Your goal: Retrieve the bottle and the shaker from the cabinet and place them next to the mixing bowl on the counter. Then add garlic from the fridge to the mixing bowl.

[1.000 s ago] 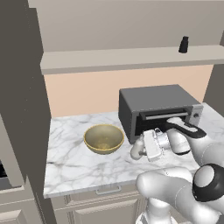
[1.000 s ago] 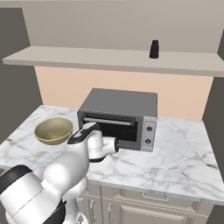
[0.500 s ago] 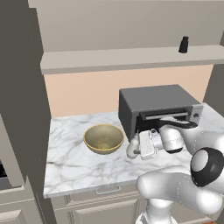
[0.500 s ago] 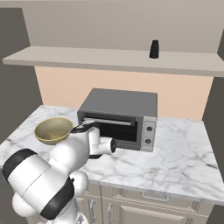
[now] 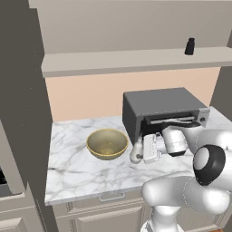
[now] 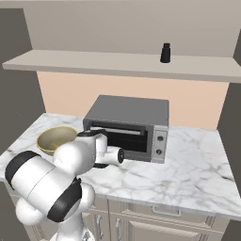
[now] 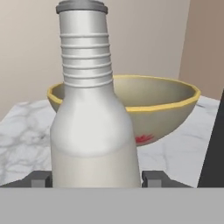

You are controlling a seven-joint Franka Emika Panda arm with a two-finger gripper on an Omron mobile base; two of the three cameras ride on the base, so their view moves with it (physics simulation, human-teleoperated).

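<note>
My gripper [image 5: 144, 149] is shut on the whitish bottle [image 5: 136, 154], which stands upright low over the counter [image 5: 77, 170], just right of the brass mixing bowl [image 5: 107, 143]. In the hand view the bottle [image 7: 92, 122] sits between the fingertips [image 7: 41, 178], and the mixing bowl [image 7: 157, 103] is close behind it. I cannot tell whether the bottle's base touches the marble. The black shaker [image 5: 190, 46] stands on the cabinet shelf [image 5: 136, 61], high up on the right; it is also the shaker [image 6: 165, 53] of the right base view. The garlic and the fridge are out of view.
A dark grey toaster oven [image 5: 163, 113] stands on the counter right behind my hand. A tall dark panel [image 5: 22, 113] borders the counter on the left. Bare marble [image 6: 197, 164] lies to the right of the oven.
The arm has carried the bottle a little to the left, closer to the mixing bowl. The grip on the bottle is unchanged.
</note>
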